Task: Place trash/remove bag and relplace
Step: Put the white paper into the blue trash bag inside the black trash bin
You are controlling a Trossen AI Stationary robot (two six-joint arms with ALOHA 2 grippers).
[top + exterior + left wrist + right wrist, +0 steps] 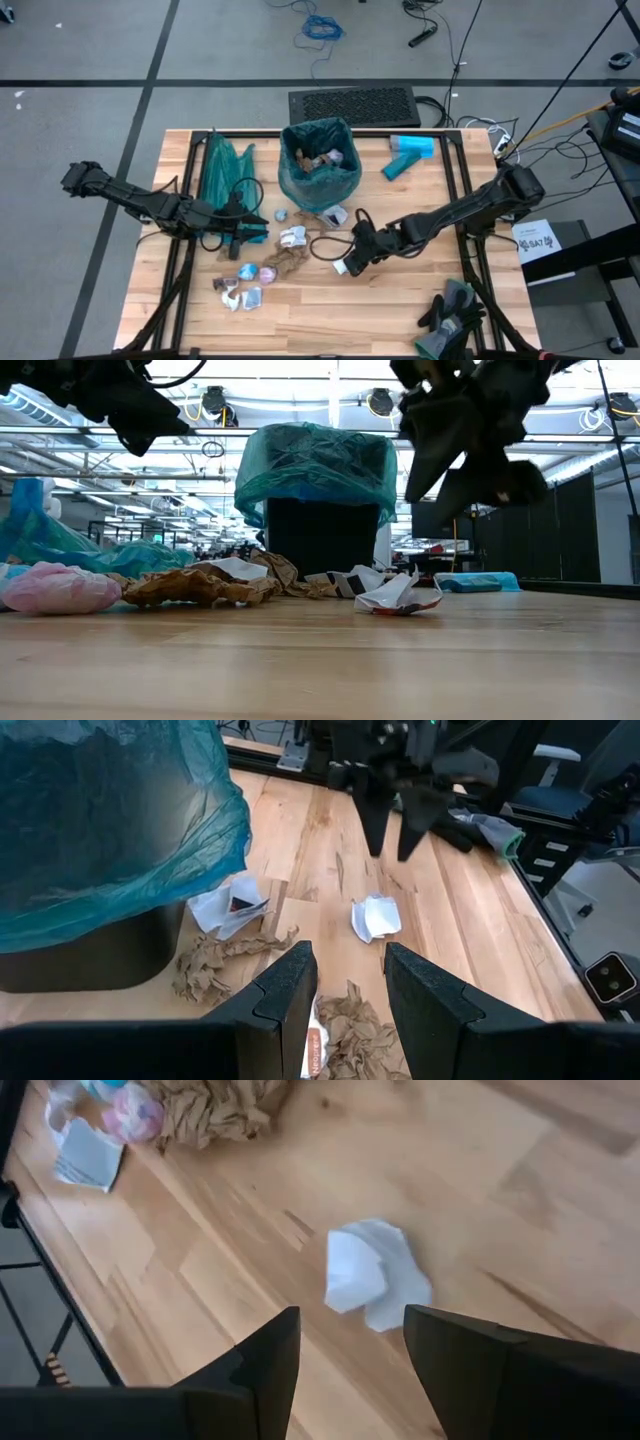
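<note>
White crumpled wrapper (375,1275), light, soft and easily crushed, lies on the worktop (400,300) under the right end effector (350,1350), whose empty fingers stand parted, best pinched across its raised folds.

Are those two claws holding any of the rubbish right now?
No. Both the left gripper and right gripper are open and empty, hanging above the trash.

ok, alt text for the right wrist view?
The right pincer hangs open over a crumpled white wrapper on the wooden table. Brown paper and more scraps lie farther off.
</note>
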